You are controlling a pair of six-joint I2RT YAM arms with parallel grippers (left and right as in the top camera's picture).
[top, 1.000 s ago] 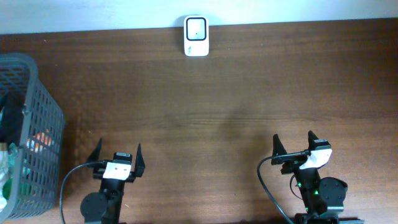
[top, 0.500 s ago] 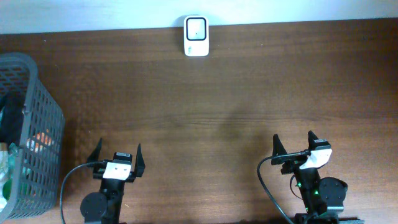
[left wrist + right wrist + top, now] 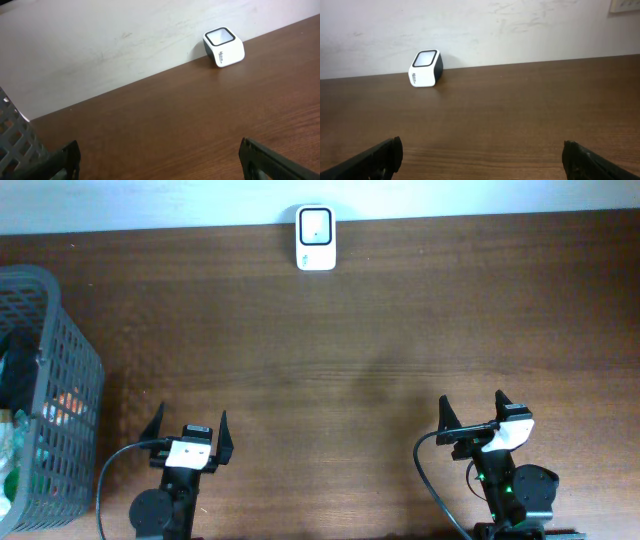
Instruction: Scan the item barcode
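A small white barcode scanner (image 3: 316,238) with a dark window stands at the far edge of the brown table, against the wall; it also shows in the left wrist view (image 3: 223,46) and the right wrist view (image 3: 425,68). Items lie inside the grey mesh basket (image 3: 62,350) at the left, only partly visible through its wall. My left gripper (image 3: 188,428) rests near the front left, open, with nothing between its fingers. My right gripper (image 3: 474,408) rests near the front right, also open and holding nothing. Both point toward the far wall.
The basket's corner (image 3: 15,135) shows at the left of the left wrist view. A pale wall (image 3: 520,30) runs along the table's far edge. A black cable (image 3: 108,480) loops beside the left arm's base.
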